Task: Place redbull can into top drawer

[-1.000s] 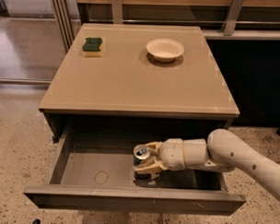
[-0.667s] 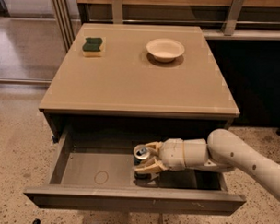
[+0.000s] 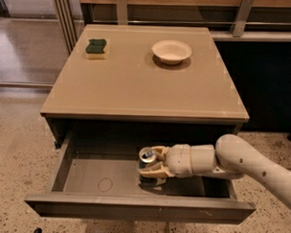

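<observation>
The redbull can [image 3: 146, 155] stands upright inside the open top drawer [image 3: 86, 174], near its middle, with its shiny silver top facing up. My gripper [image 3: 152, 165] reaches in from the right and its cream fingers [image 3: 158, 174] wrap around the can's body, which is mostly hidden. The can's base seems to rest on or just above the drawer floor. A faint ring mark [image 3: 105, 184] lies on the floor to the can's left.
On the tabletop [image 3: 137, 84] stand a green-and-yellow sponge [image 3: 96, 47] at the back left and a cream bowl [image 3: 171, 51] at the back right. The drawer's front panel [image 3: 137, 209] sticks out toward me. A dark cabinet stands to the right.
</observation>
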### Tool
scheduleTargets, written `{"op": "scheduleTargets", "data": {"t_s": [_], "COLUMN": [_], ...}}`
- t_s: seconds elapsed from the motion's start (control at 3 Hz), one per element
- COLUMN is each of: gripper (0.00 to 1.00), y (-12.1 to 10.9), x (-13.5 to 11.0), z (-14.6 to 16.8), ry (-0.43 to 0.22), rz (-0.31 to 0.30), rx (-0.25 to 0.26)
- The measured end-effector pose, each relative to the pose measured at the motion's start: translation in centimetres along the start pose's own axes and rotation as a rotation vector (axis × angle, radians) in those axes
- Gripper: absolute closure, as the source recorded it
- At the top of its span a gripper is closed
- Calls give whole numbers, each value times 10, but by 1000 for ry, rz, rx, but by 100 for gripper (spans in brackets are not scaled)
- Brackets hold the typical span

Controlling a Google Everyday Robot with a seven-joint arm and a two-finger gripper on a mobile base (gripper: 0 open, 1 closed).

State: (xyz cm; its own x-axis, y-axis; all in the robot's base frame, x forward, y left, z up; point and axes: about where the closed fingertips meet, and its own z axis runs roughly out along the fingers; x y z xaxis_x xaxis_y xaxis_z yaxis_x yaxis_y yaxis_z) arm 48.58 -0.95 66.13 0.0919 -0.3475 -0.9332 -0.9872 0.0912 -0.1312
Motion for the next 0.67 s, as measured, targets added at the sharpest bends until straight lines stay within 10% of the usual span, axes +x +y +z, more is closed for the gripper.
{"op": "scheduleTargets", "data": {"t_s": [0.67], "gripper": [0], "y": [0], "x": [0], "z": [0], "ry": [0], "rz": [0], "rx": [0]}}
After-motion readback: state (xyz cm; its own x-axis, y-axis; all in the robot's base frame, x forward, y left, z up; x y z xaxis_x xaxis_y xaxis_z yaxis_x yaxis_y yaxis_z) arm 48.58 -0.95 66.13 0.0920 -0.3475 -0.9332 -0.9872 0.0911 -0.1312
